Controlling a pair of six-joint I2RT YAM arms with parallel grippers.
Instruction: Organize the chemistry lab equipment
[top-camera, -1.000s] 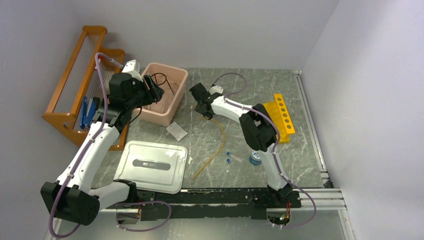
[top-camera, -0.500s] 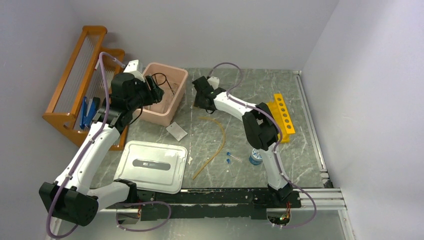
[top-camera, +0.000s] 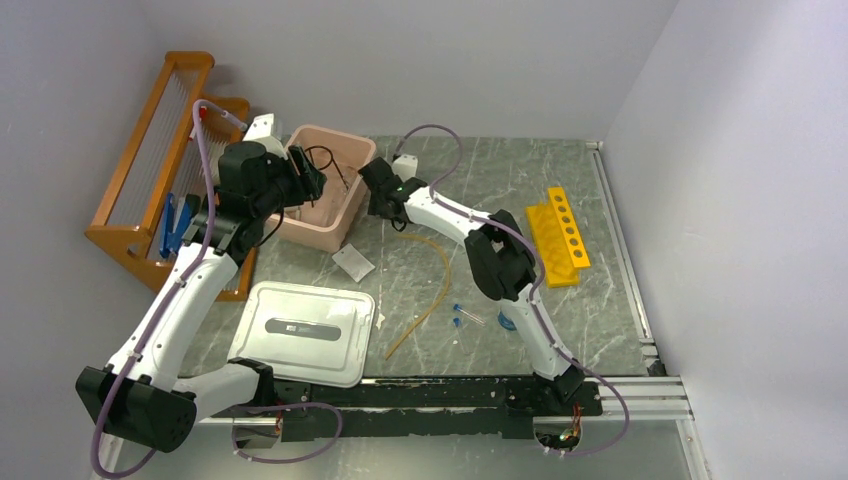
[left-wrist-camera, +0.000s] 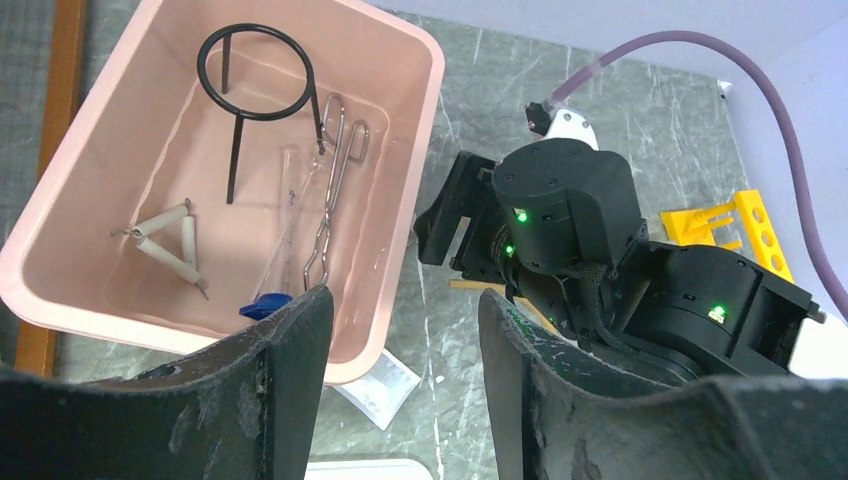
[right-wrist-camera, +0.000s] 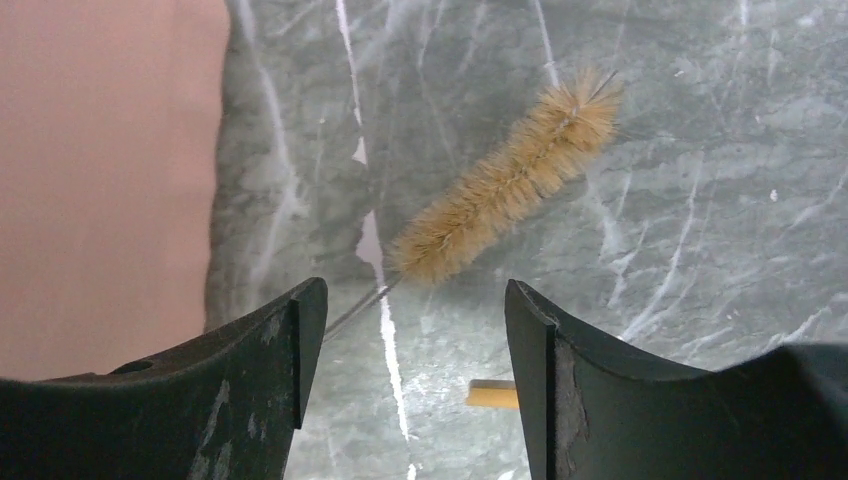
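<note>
**Surface and room.** One desk (top-camera: 540, 170), grey-green marbled stone, enclosed by plain pale walls (top-camera: 450, 60) at the back and on both sides. One orange wooden rack (top-camera: 150, 170) stands against the wall to the left of the left tool.

**Tools.** Two.
- The left tool (left-wrist-camera: 402, 300) hangs over the near rim of the pink plastic tub (top-camera: 325, 235), its fingers set moderately apart with nothing between them.
- The right tool (right-wrist-camera: 415, 290) is low over the desk just to the right of the tub, its jaws wide and empty.

**Count, inside the tub, below and ahead of the left tool.**
- One black wire tripod ring (left-wrist-camera: 237, 150).
- One wire triangle with white sleeves (left-wrist-camera: 160, 222).
- One pair of metal tongs (left-wrist-camera: 330, 190).
- One thin glass tube with a blue end (left-wrist-camera: 262, 305).

**Count, on the desk.**
- One tan bristle brush on a wire stem (right-wrist-camera: 505, 185) lies just ahead of the right tool. Its stem runs toward the tool's left finger and is not gripped.
- One long tan rubber tube (top-camera: 430, 310) curves away behind the right tool toward the near edge.
- One small pale square sheet (top-camera: 353, 262) lies just beside the tub's near corner.
- Two tiny blue-capped vials (top-camera: 455, 308) lie close together, well behind the right tool.
- One blue piece (top-camera: 507, 321) is partly hidden by the right arm.
- One yellow plastic tube rack (top-camera: 560, 235) sits well to the right of the right tool.
- One white rectangular lid (top-camera: 305, 330) lies flat, well behind the left tool.
</note>
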